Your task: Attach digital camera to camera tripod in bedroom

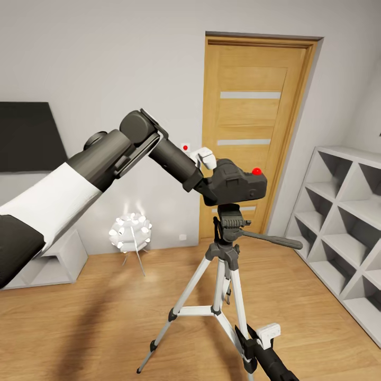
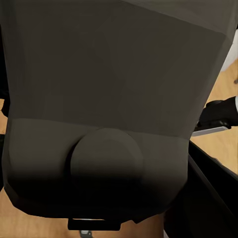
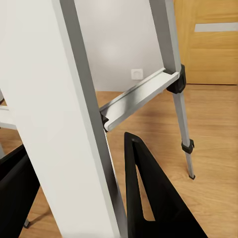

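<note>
The digital camera [image 1: 238, 182], matte black with a red button [image 1: 257, 171], sits directly on top of the camera tripod's dark head [image 1: 230, 218]. My left gripper [image 1: 209, 180] is shut on the camera's left end. In the left wrist view the camera's dark body [image 2: 119, 99] is pressed up close. The camera tripod [image 1: 228, 264] stands on the plank floor with silver legs spread and its pan handle [image 1: 275, 241] pointing right. My right gripper [image 1: 247, 341] is low down, shut on a tripod leg [image 3: 74, 124], with black fingers [image 3: 158, 198] on either side of it.
A wooden door [image 1: 254, 106] stands behind the tripod. Grey cube shelving [image 1: 344, 211] lines the right wall. A white flower-shaped lamp [image 1: 130, 230] stands on the floor at left, beside a low white cabinet [image 1: 53, 264]. A dark panel [image 1: 26, 135] hangs on the wall.
</note>
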Available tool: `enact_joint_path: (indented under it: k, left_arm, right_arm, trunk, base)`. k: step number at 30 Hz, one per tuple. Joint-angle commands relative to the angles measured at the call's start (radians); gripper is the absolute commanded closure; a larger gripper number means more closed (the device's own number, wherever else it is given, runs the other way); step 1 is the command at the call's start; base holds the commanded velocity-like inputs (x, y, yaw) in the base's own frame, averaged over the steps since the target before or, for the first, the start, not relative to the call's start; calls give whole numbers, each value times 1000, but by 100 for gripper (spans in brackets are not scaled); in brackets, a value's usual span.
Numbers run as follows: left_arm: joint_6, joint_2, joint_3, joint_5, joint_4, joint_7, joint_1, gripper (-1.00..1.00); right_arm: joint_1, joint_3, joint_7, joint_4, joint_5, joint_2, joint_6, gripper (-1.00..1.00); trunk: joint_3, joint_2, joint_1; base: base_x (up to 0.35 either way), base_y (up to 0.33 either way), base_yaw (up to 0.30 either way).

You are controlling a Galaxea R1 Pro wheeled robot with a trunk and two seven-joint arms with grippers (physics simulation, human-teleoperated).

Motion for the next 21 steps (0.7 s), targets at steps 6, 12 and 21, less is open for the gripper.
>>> enact_joint_path:
  k: [6, 12, 21]
  left_arm:
    - [9, -7, -1, 3, 35, -1, -2, 100]
    - [9, -14, 0, 3, 60, 0, -1, 100]
    - [9, -16, 1, 5, 96, 0, -2, 100]
  right_arm:
    - [-1, 6, 5, 1, -8, -1, -3, 100]
    - [-1, 6, 5, 1, -8, -1, -3, 100]
    - [-1, 6, 5, 1, -7, -1, -3, 100]
  trunk:
    - [-2, -2, 1]
    - [-2, -2, 1]
    - [-2, -2, 1]
  base:
    - [0, 0, 0]
    - [0, 0, 0]
    - [0, 0, 0]
